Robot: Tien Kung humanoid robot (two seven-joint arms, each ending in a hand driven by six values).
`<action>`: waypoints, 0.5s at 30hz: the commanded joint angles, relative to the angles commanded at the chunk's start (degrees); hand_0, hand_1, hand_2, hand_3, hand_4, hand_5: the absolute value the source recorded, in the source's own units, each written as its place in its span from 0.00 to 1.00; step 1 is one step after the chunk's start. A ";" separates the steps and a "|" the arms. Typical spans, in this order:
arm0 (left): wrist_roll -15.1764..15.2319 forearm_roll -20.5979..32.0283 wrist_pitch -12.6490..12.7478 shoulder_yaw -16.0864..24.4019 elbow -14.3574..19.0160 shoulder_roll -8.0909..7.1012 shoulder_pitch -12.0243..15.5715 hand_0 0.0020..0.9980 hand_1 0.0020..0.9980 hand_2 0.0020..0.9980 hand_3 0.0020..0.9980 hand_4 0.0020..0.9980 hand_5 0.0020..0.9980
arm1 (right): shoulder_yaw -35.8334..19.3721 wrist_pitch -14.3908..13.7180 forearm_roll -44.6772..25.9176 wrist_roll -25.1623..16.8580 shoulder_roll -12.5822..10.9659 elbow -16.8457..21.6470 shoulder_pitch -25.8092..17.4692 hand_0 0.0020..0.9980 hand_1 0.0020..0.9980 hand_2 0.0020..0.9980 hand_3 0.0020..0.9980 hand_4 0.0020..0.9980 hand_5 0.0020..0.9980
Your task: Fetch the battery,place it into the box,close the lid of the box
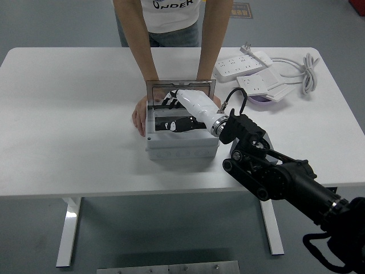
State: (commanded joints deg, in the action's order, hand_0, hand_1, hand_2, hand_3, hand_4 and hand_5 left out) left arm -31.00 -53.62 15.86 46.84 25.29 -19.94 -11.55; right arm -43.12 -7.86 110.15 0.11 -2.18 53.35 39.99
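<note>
A grey box [181, 148] stands mid-table with its clear lid [180, 86] upright at the back. Inside lies the battery [174, 124], hidden from view. My right hand [168, 103], in its white shell, reaches over the box from the right. Its black fingers [165, 105] are spread just above the battery, close to the lid, and hold nothing. A person at the far side steadies the box, one hand [138, 116] on its left wall and the other [217, 102] at its right rear corner.
Two white power strips [244, 64] with a coiled cable [305, 71] lie at the back right, over a purple dish [261, 100]. My black right forearm [274, 174] crosses the table's front right edge.
</note>
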 joint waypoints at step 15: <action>0.57 2.48 1.01 -1.01 -0.02 -0.03 1.14 0.62 0.70 0.61 0.59 0.60 0.00 | -1.73 16.05 -7.82 14.49 -11.38 15.75 1.98 0.41 0.46 0.54 0.67 0.87 0.36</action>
State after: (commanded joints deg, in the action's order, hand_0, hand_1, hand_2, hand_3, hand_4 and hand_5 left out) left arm -30.43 -51.14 16.87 45.83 25.27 -19.96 -10.41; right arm -44.85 8.19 102.33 14.60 -13.56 69.11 41.96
